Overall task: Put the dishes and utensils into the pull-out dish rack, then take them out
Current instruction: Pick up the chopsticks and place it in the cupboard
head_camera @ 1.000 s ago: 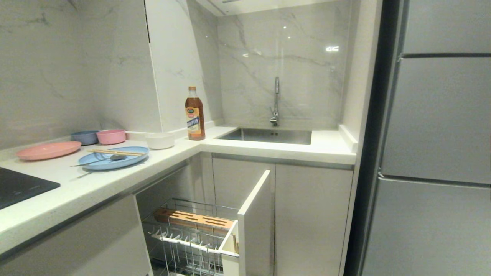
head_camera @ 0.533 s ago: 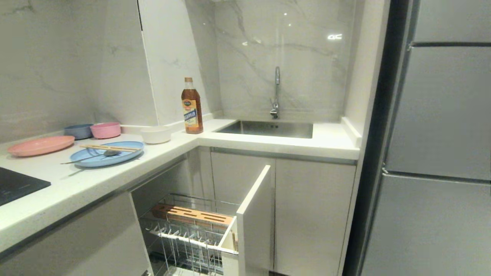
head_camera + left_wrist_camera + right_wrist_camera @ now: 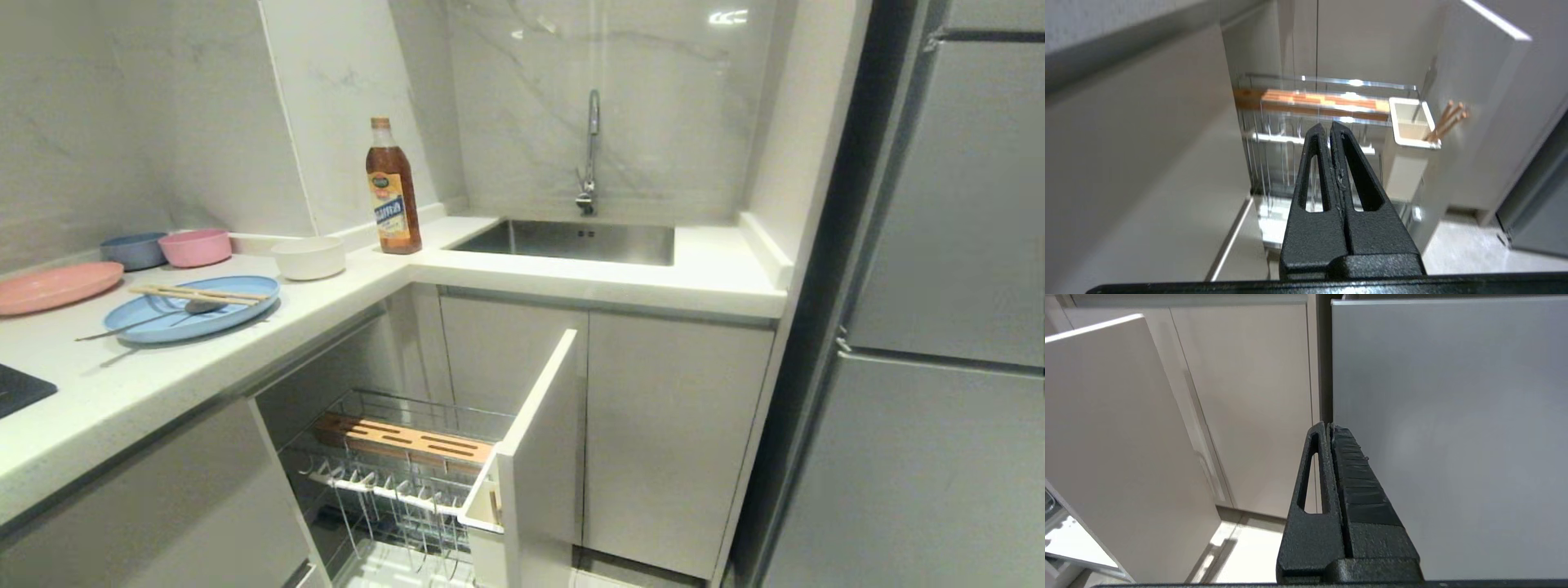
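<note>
The left gripper point(image 3: 1329, 127) was clenched on nothing, its fingertips pointing toward the pull-out dish rack point(image 3: 1327, 122) ahead of it: chrome wire, a slotted wooden strip, drawn out behind its white panel. The right gripper point(image 3: 1328, 426), likewise pressed together and empty, faced cabinet fronts. Well above both, the light-blue plate point(image 3: 192, 307) carried chopsticks point(image 3: 200, 293) and spoon point(image 3: 147, 320), the white bowl point(image 3: 309, 257) just beyond.

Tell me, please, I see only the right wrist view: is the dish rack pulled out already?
Observer: Yes. The pull-out dish rack stands open below the counter, with no plate between its prongs.
Operator: Where are the utensils?
Observer: The chopsticks lie across the light-blue plate on the counter, and the spoon rests its bowl on the plate too.
Operator: And the left tool?
Observer: The left tool is shut and empty, pointing toward the rack.
</note>
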